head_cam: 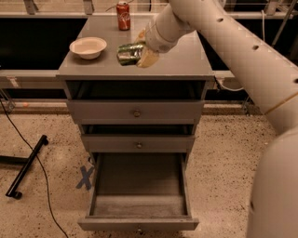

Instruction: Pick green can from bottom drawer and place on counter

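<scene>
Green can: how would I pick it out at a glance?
Start at the grey counter. Near its middle, right of a white bowl, the gripper holds the green can on its side. The red can stands upright at the back.
</scene>
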Robot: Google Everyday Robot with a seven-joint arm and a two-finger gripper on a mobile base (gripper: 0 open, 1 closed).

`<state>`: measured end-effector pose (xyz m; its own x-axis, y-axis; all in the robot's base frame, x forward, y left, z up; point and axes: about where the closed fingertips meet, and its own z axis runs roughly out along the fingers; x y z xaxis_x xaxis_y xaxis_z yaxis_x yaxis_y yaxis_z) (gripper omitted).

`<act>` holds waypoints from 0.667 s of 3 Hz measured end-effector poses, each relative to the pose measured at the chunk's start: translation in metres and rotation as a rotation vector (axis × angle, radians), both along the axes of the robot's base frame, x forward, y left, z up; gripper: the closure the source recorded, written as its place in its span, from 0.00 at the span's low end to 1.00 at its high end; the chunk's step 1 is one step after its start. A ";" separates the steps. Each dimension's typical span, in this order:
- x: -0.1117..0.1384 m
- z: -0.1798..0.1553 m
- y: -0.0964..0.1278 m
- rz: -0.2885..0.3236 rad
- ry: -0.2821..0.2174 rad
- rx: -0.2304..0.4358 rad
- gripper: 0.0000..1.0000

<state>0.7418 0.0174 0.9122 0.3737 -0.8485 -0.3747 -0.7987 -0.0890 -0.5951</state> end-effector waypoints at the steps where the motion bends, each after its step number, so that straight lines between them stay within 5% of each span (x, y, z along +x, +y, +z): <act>1: 0.058 -0.024 -0.008 -0.026 0.026 0.004 0.97; 2: 0.090 -0.014 -0.023 -0.086 -0.014 0.072 0.75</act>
